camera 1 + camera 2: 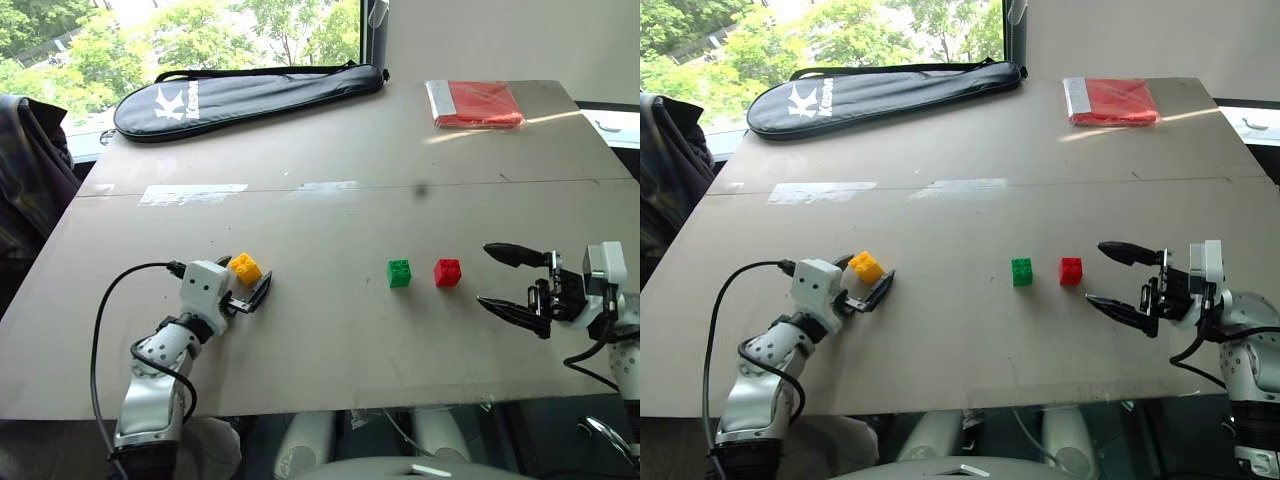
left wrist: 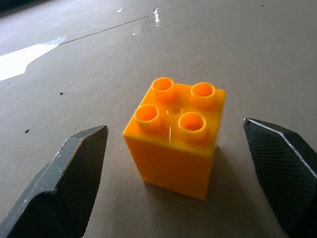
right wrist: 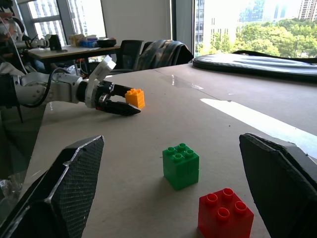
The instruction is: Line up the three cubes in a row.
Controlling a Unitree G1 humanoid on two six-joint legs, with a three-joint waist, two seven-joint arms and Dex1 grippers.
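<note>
Cubes green [image 1: 399, 273] and red [image 1: 447, 272] sit together; left tool [image 1: 247, 288] straddles yellow cube [image 1: 245, 268], both tools wide.

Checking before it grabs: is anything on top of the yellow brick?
Nothing sits on the yellow brick; its four studs are bare. The table beneath it is bare.

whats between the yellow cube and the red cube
The green cube sits between the yellow cube and the red cube, right beside the red; otherwise bare table, seen from the head views.
</note>
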